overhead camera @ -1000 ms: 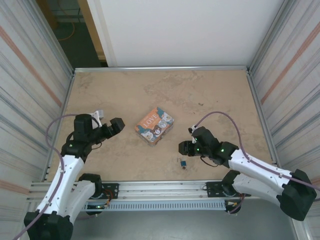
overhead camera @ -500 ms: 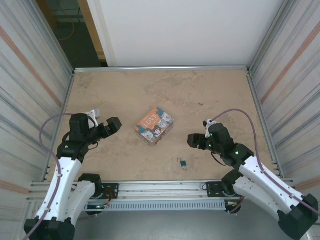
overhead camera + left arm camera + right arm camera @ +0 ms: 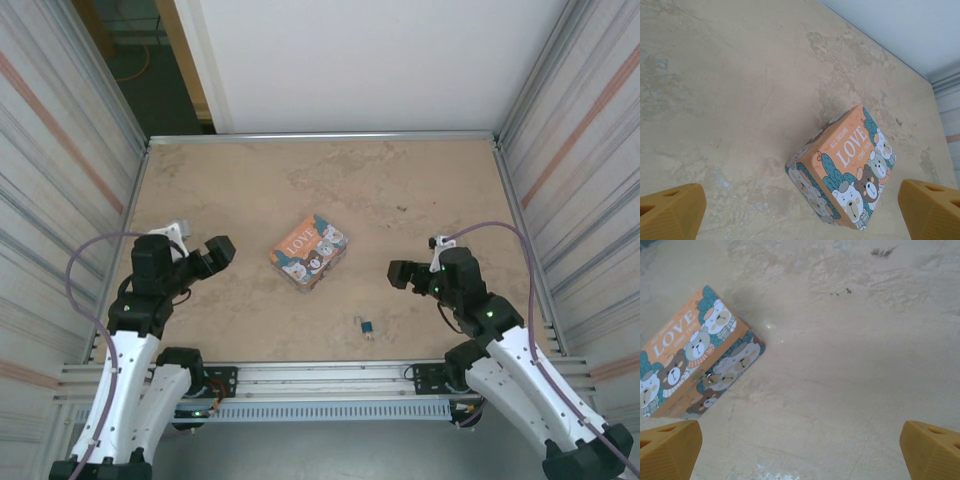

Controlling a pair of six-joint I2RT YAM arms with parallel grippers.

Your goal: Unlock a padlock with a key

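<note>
Viewing station: top external camera.
Left gripper (image 3: pixel 217 249): fingers spread wide, nothing between them, held above the table (image 3: pixel 250 180).
Right gripper (image 3: pixel 398 273): fingers spread wide, holding nothing, pointing toward the table's middle.
Padlock (image 3: pixel 367 326): blue-teal speck lying on the table, on the right gripper's left and nearer the arm bases than its fingertips; near that gripper but clear of it, and well apart from the left gripper.
Key: cannot be told apart from the padlock at this size.
LOVE box (image 3: pixel 308 250): lies flat between the two grippers, slightly closer to the left one, touching neither.

Viewing station: left wrist camera.
Left gripper (image 3: pixel 800 215): wide open, with one orange fingertip (image 3: pixel 670 216) in each lower corner; nothing is gripped.
LOVE box (image 3: pixel 850 165): ahead of the fingers and toward the right-hand tip, flat on the table (image 3: pixel 715 75), lid with cartoon bears facing up; apart from both tips.

Viewing station: right wrist camera.
Right gripper (image 3: pixel 800 450): wide open, with an orange fingertip (image 3: pixel 932 447) in each lower corner; nothing is gripped.
LOVE box (image 3: pixel 690 355): ahead of the left-hand tip, apart from it, on the table (image 3: pixel 850 340).
</note>
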